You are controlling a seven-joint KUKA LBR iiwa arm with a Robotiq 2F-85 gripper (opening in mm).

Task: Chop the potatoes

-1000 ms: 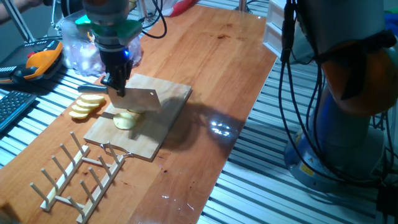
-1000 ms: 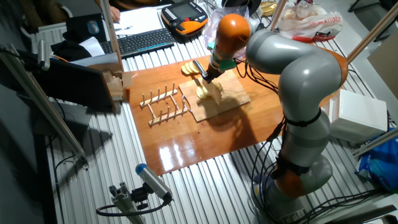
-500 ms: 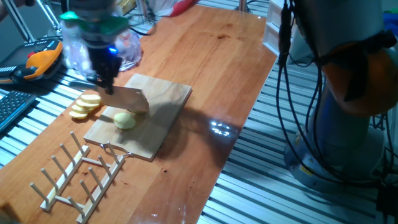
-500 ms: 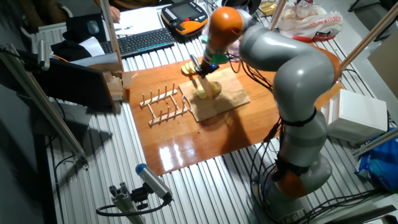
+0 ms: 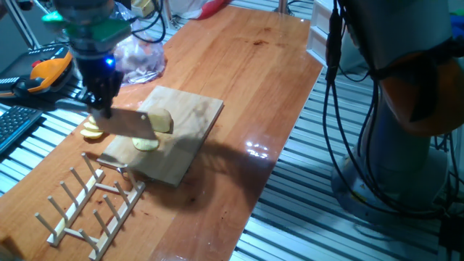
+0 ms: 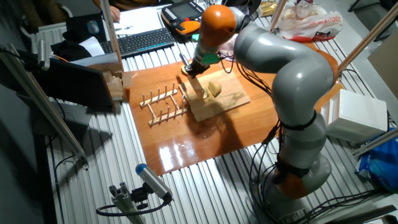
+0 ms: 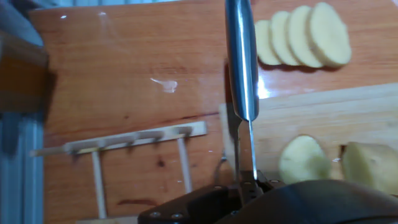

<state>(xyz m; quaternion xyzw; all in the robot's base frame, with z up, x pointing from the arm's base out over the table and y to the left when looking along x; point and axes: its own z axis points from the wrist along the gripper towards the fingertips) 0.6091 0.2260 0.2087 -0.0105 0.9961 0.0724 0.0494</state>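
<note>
- On the wooden bench lies a light cutting board, and the potatoes rest on its left part as two pale yellow pieces.
- One piece stands a little farther on the board; the other piece lies nearer the board's front edge, flat, with its cut face up in the hand view.
- In the hand view the two pieces are just beside each other, with a thin gap between them, and the second piece runs out of the right edge of the picture.
- The end effector is above the left edge of the board and grips the blade of a cleaver, next to its handle; its fingers are closed on the blade.
- The blade of the cleaver is held in the air, to the left of the potato pieces; it does not touch them.
- In the hand view the blade is seen edge-on, as a narrow shiny strip that points away over the board's edge.
- A fanned row of thin yellow slices lies on the bench beyond the board; in one fixed view it is mostly hidden behind the cleaver.
- A wooden rack with upright pegs stands on the bench near the front corner of the board.
- Behind the end effector there is a clear plastic bag, and far left an orange and black handheld device.
- In the other fixed view the grey arm with an orange joint reaches over the board from the right.
</note>
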